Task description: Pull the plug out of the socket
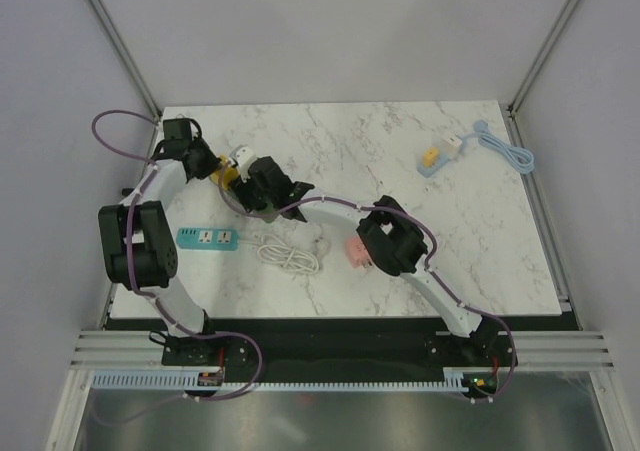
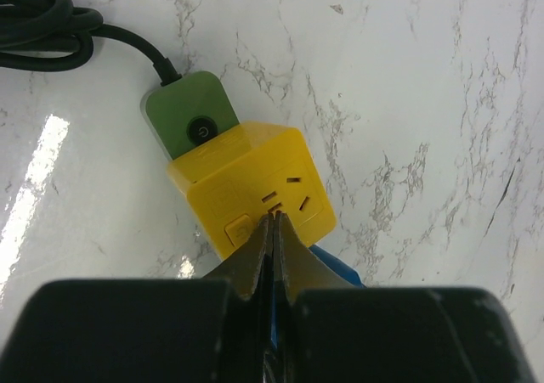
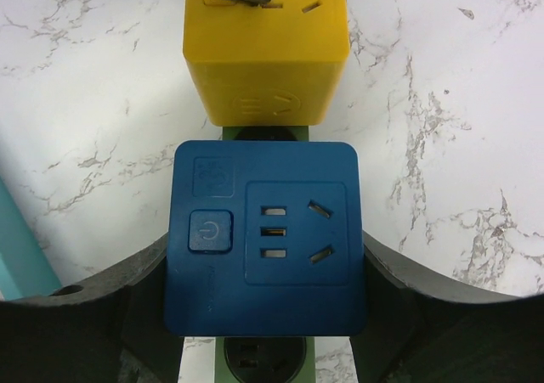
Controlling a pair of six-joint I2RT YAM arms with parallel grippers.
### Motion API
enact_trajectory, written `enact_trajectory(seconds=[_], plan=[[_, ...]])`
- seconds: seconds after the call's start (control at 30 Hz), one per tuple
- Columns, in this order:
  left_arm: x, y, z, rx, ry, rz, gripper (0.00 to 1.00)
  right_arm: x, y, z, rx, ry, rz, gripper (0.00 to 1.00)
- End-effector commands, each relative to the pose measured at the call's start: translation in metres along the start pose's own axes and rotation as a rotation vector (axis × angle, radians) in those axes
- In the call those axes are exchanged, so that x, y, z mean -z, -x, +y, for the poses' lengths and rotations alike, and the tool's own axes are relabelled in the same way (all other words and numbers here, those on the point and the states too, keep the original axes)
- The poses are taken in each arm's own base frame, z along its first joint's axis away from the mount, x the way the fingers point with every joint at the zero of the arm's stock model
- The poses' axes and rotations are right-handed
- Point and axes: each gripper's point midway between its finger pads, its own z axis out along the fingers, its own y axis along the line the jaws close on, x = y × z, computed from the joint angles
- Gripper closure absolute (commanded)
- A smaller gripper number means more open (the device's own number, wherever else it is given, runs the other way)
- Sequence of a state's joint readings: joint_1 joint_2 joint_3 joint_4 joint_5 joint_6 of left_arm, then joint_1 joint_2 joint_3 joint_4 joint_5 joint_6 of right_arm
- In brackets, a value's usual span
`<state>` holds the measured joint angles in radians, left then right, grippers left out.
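Seen from above, the left jaws and the right jaws crowd together at the desk's far left and hide most of what lies under them. Only a corner of the yellow adapter [image 1: 224, 177] shows there, and a small white thing [image 1: 243, 156] just beside it is too small to name.

The left wrist view shows the left jaws pinched together, their tips resting on the yellow adapter's top face. The green socket strip [image 2: 191, 124] runs out beyond it, and its black cord [image 2: 42, 26] is cut off at the frame's edge.

The blue adapter [image 3: 268, 234] sits on that strip just beside the yellow one, between the right jaws. They stand close against its sides, but I cannot tell whether they press it.

Further right, a pink thing [image 1: 352, 251] is half hidden by the right arm.

The desk [image 1: 400, 201] is white marble, set within pale grey walls [image 1: 300, 31].
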<state>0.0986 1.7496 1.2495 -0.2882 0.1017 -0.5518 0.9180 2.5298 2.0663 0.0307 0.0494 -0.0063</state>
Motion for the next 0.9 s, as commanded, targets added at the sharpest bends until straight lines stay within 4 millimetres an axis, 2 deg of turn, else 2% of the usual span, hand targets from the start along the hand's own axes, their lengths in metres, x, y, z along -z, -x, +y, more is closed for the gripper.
enact_trajectory(seconds=[0.0, 0.03, 0.07, 0.17, 0.27, 0.33, 0.37, 0.4, 0.43, 0.5, 0.53, 0.57, 0.67, 0.77, 0.8, 0.83, 0.87], plan=[[-0.019, -0.057, 0.058, -0.033, 0.206, 0.187, 0.98, -0.002, 0.050, -0.017, -0.065, -0.075, -0.157, 1.00], [-0.022, -0.059, 0.059, -0.032, 0.209, 0.198, 0.98, 0.001, 0.056, -0.021, -0.098, -0.058, -0.170, 1.00], [-0.023, -0.062, 0.060, -0.033, 0.211, 0.207, 0.98, 0.007, 0.070, -0.018, -0.193, -0.011, -0.199, 1.00], [-0.026, -0.069, 0.062, -0.036, 0.218, 0.230, 0.98, 0.014, 0.085, -0.024, -0.351, 0.098, -0.234, 1.00], [-0.028, -0.074, 0.066, -0.048, 0.233, 0.245, 0.98, 0.011, 0.078, -0.033, -0.402, 0.127, -0.238, 1.00], [-0.030, -0.074, 0.067, -0.053, 0.239, 0.247, 0.98, 0.010, 0.075, -0.027, -0.351, 0.125, -0.234, 1.00], [-0.031, -0.077, 0.067, -0.060, 0.238, 0.257, 0.98, 0.013, 0.080, -0.028, -0.312, 0.099, -0.248, 1.00], [-0.031, -0.078, 0.067, -0.066, 0.240, 0.261, 0.98, 0.012, 0.073, -0.027, -0.232, 0.066, -0.227, 1.00], [-0.031, -0.080, 0.066, -0.072, 0.245, 0.264, 0.98, 0.013, 0.072, -0.011, -0.169, 0.057, -0.218, 1.00], [-0.031, -0.084, 0.064, -0.082, 0.245, 0.272, 0.98, 0.017, 0.068, -0.017, -0.024, -0.065, -0.199, 1.00], [-0.031, -0.087, 0.064, -0.085, 0.247, 0.278, 0.98, 0.019, 0.067, -0.006, 0.042, -0.100, -0.193, 1.00], [-0.031, -0.087, 0.066, -0.091, 0.266, 0.272, 0.98, 0.022, 0.063, -0.014, 0.075, -0.188, -0.187, 1.00], [-0.031, -0.092, 0.068, -0.093, 0.276, 0.279, 0.98, 0.028, 0.061, -0.016, 0.136, -0.267, -0.205, 1.00], [-0.030, -0.093, 0.068, -0.109, 0.284, 0.279, 0.98, 0.029, 0.067, -0.017, 0.034, -0.216, -0.225, 1.00], [-0.030, -0.092, 0.068, -0.112, 0.284, 0.277, 0.98, 0.027, 0.070, -0.007, -0.013, -0.110, -0.236, 1.00], [-0.030, -0.093, 0.069, -0.114, 0.288, 0.280, 0.98, 0.028, 0.073, -0.017, -0.146, -0.075, -0.255, 1.00], [-0.031, -0.093, 0.069, -0.116, 0.290, 0.281, 0.98, 0.033, 0.079, -0.019, -0.199, -0.031, -0.282, 1.00]])
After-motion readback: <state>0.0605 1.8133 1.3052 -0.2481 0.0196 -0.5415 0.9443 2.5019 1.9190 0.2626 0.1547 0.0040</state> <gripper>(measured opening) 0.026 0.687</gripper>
